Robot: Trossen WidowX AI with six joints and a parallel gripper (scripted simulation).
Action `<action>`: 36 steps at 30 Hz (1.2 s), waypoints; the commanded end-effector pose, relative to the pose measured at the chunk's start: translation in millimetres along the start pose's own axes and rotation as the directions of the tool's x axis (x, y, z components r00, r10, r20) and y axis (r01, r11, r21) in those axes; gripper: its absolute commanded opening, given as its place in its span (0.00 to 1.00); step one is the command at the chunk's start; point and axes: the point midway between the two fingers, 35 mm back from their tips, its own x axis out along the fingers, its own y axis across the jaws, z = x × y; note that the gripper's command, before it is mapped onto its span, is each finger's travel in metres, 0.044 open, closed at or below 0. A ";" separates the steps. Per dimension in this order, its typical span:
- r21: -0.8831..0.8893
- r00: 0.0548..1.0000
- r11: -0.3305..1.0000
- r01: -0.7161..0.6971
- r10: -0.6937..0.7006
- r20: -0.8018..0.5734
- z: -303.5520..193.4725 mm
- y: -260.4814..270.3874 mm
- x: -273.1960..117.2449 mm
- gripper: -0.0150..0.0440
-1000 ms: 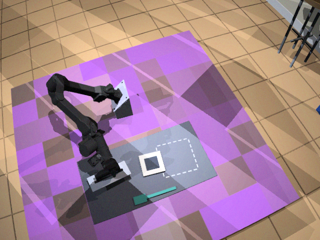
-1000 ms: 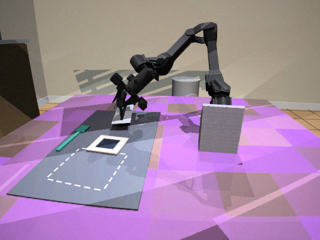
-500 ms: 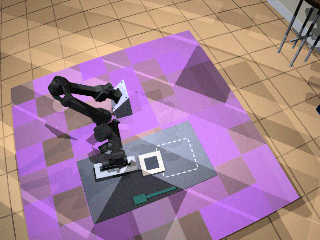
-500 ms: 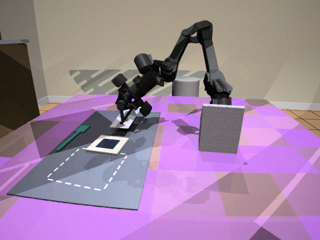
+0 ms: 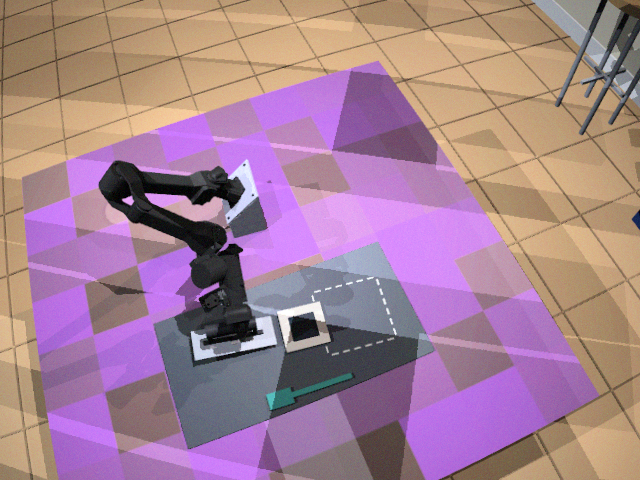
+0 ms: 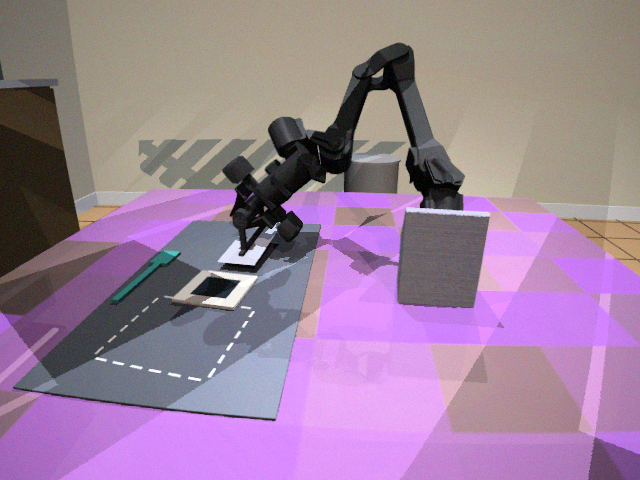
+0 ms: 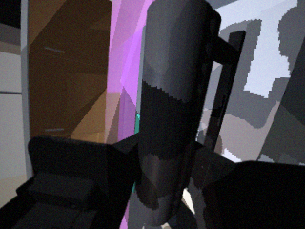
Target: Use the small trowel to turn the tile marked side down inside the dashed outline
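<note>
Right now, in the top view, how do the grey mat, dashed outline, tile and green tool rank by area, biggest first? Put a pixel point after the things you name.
1. Grey mat [image 5: 227,397] [image 6: 248,392]
2. Dashed outline [image 5: 377,280] [image 6: 99,358], counting its inside
3. Tile [image 5: 303,327] [image 6: 215,287]
4. Green tool [image 5: 281,398] [image 6: 166,257] [image 7: 137,123]
</note>
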 end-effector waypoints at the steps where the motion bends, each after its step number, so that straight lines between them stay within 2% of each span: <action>1: -0.006 1.000 1.000 -0.010 0.010 -0.005 -2.0 -1.8 3.4 0.25; 14: -0.007 1.000 1.000 -0.010 0.010 -0.004 -5.0 -13.2 13.2 0.25; 36: -0.005 1.000 1.000 -0.009 0.009 -0.006 -40.9 -9.7 11.4 0.25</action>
